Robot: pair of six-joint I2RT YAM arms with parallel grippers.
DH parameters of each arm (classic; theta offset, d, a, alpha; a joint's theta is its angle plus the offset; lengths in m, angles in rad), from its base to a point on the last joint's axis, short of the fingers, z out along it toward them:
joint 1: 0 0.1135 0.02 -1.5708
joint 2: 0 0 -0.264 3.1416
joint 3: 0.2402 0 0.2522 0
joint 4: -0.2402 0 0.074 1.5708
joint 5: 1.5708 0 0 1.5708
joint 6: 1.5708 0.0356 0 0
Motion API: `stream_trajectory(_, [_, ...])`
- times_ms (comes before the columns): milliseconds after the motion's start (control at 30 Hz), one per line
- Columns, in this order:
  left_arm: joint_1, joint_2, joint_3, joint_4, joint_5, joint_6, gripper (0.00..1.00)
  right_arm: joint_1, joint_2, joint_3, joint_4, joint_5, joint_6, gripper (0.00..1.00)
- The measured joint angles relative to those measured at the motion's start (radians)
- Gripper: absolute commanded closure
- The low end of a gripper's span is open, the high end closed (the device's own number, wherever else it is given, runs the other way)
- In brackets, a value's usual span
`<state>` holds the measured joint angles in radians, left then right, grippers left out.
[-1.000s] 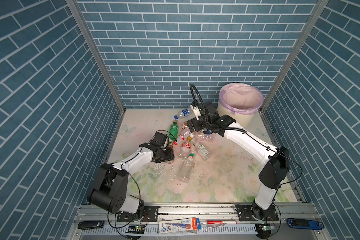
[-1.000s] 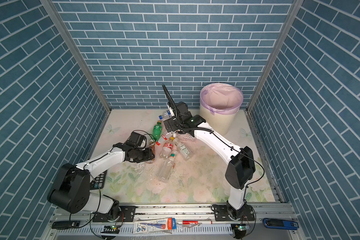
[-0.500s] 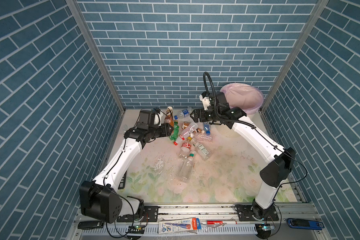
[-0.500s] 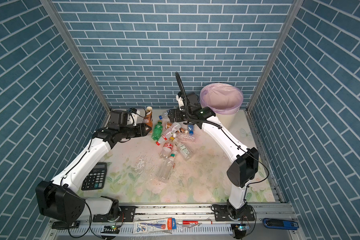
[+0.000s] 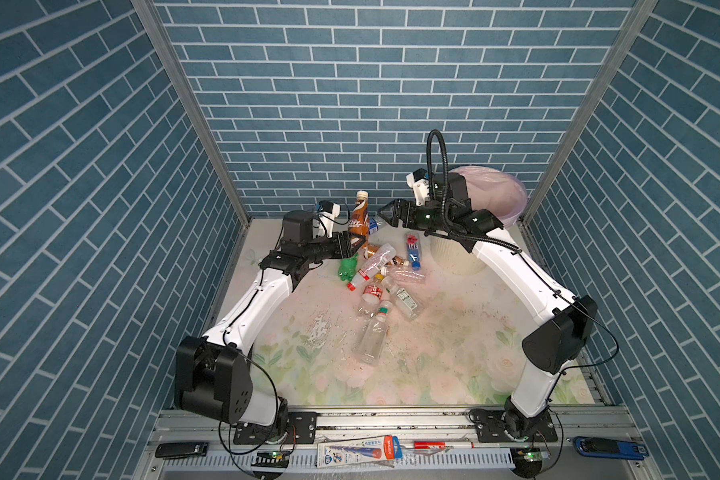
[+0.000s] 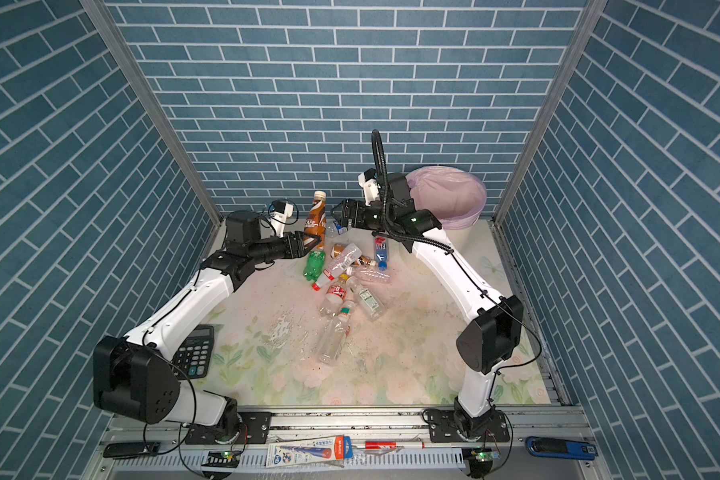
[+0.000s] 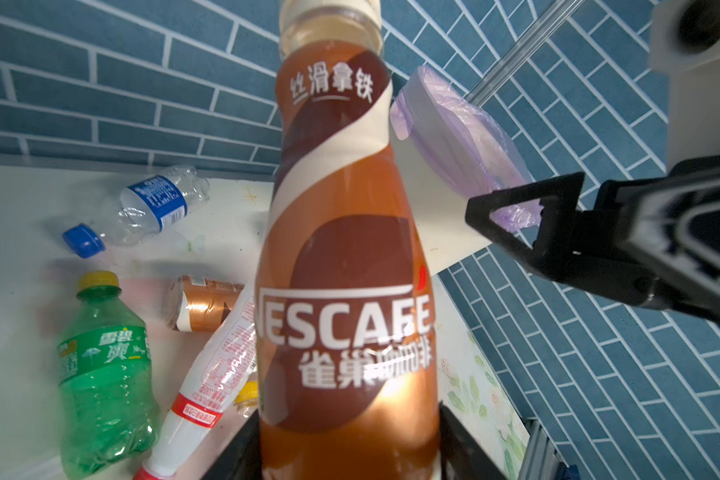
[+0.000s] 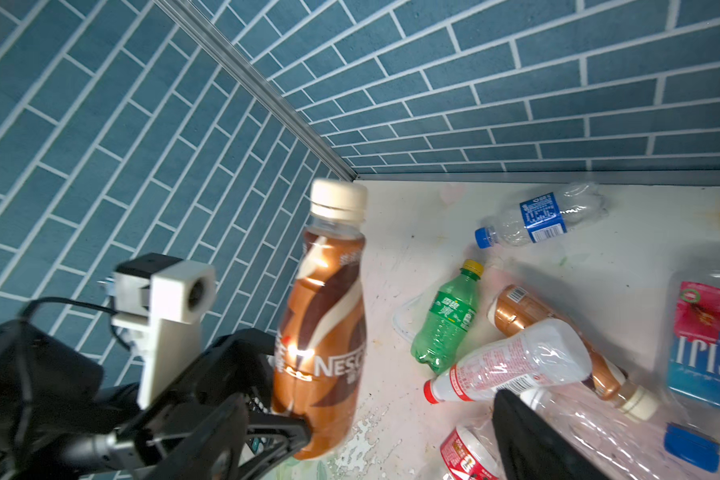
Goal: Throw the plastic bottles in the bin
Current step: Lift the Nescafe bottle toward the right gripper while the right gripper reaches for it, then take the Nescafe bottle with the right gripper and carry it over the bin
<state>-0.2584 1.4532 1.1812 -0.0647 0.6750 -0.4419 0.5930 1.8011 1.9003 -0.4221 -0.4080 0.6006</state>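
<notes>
Our left fingers (image 5: pixel 351 243) grip the brown bottle (image 5: pixel 359 216) by its lower part and hold it upright over the desk (image 5: pixel 454 332). Our right fingers (image 5: pixel 391 216) are open and empty, near the bottle, before the bin (image 5: pixel 512 195). The other bottles (image 5: pixel 404 274) lie on the desk.

We are seeing the Nescafé bottle (image 7: pixel 341 291) wearing a glossy brown-and-cream plastic sleeve that is catching the light, while the green Sprite bottle (image 7: pixel 100 374) is showing translucent, dented plastic. The bin (image 5: pixel 454 259) is showing matt ribbed plastic, its liner (image 7: pixel 454 137) thin crinkled film, the corner post (image 8: pixel 258 87) smooth dull metal.
</notes>
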Motion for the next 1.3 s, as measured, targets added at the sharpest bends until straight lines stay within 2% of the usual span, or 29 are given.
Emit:
stream_trajectory(333, [-0.004, -0.006, -0.019, 0.095, 0.037, -0.041, 0.39, 0.005, 0.106, 0.034, 0.121, -0.074, 0.111, 0.2])
stream_trajectory(500, [-0.017, -0.005, -0.019, 0.095, 0.038, -0.048, 0.39, 0.007, 0.156, 0.036, 0.171, -0.099, 0.156, 0.22])
stream_trajectory(733, [-0.034, -0.005, -0.019, 0.093, 0.044, -0.048, 0.39, 0.009, 0.2, 0.085, 0.233, -0.134, 0.214, 0.33])
stream_trajectory(967, [-0.042, 0.0, -0.019, 0.093, 0.046, -0.048, 0.39, 0.009, 0.234, 0.103, 0.281, -0.156, 0.257, 0.46])
stream_trajectory(1300, [-0.048, 0.007, -0.019, 0.097, 0.048, -0.049, 0.33, 0.009, 0.242, 0.103, 0.295, -0.168, 0.274, 0.76])
